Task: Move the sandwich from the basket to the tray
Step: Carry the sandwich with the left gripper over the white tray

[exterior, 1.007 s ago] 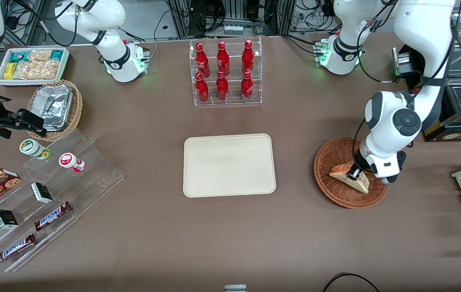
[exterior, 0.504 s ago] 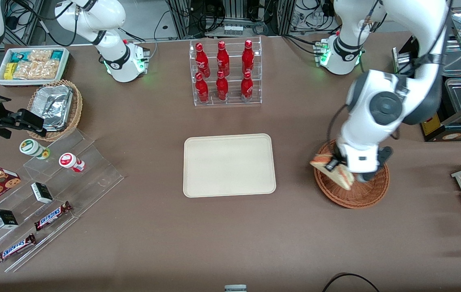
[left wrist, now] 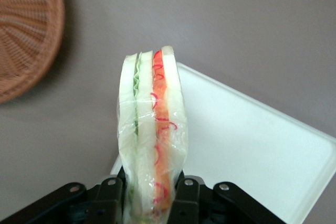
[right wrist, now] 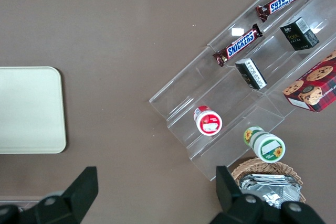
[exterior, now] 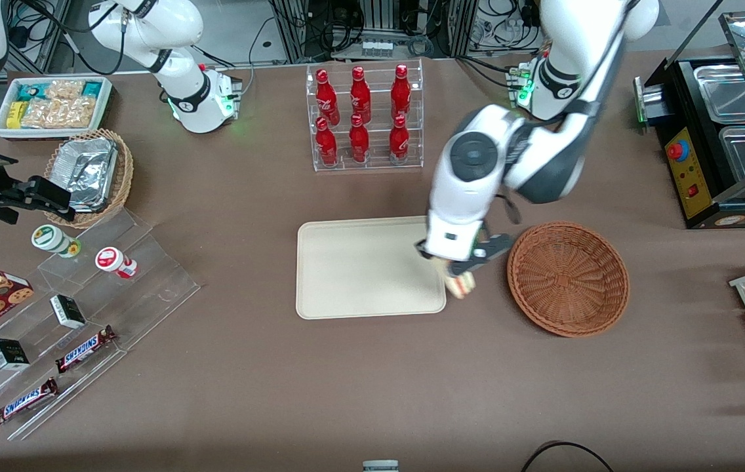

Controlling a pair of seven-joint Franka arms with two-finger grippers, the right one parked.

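Over the last second we saw the sandwich (exterior: 461,284) leave the basket (exterior: 568,278): it had lain on the wicker under the end effector (exterior: 458,272), then hung at the basket's rim, and at this moment it was carried above the tray's (exterior: 366,265) edge nearest the basket, over the corner nearer the front camera. The basket stood bare of food on the tabletop (exterior: 372,380), just beside the tray toward the working arm's end. We judged the lift done and the transfer nearly over, with only the lowering and release on the tray left.

From the front, the arm's wrist covered most of the grip, and only the lower tip of the wedge showed under it. The left wrist view gave what the front could not: the end effector (left wrist: 153,192) was clamped on the sandwich (left wrist: 152,129), one black finger (left wrist: 113,195) pressed to each bread face, the wedge held on edge with its green and red-orange layers facing the camera and clear film around it. That view also showed the tray (left wrist: 252,145) corner directly below, and a slice of the basket (left wrist: 26,30) off to one side. Farther back, the rack of red bottles (exterior: 362,118) stood untouched.
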